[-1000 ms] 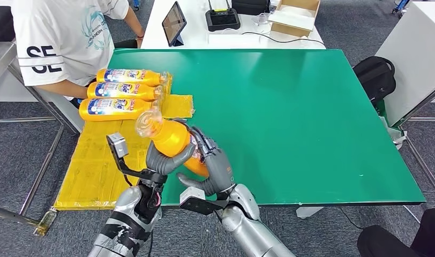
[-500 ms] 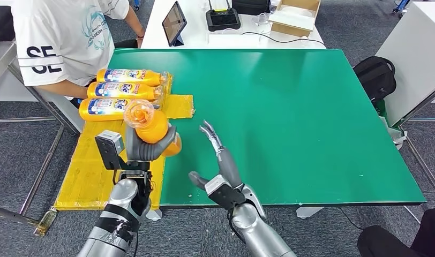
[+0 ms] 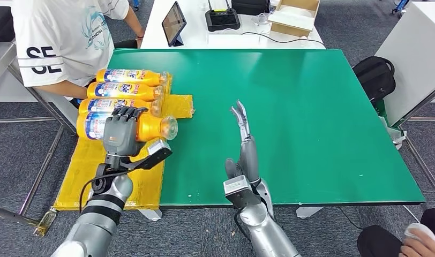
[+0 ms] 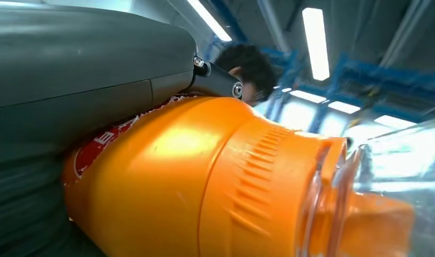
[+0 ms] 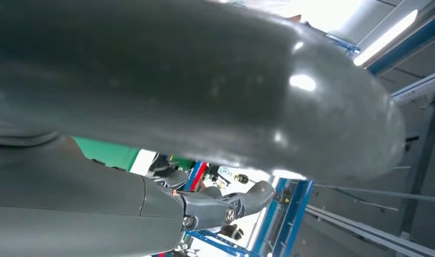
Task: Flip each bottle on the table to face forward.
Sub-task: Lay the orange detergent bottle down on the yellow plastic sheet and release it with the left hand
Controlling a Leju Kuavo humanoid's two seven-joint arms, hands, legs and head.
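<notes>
Left hand [image 3: 120, 133] wrapped over an orange bottle [image 3: 145, 127], gripping it from above, bottle lying sideways with clear cap [image 3: 169, 127] pointing toward the right hand [image 3: 246, 147]. Held over the yellow mat [image 3: 92, 171] at the desk [image 3: 290, 107] edge. Right hand released, fingers straight and apart, raised above the green desk, well apart from the bottle. Beyond the left hand, three bottles [image 3: 121, 91] lying side by side on the mat, caps the same way. Farther off, a person [image 3: 60, 37] seated beside them.

Green table [image 3: 290, 107], yellow sheet [image 3: 178, 105] over its left edge near the far corner, three orange bottles [image 3: 130, 76] lying on the sheet side by side, clear caps rightward.
</notes>
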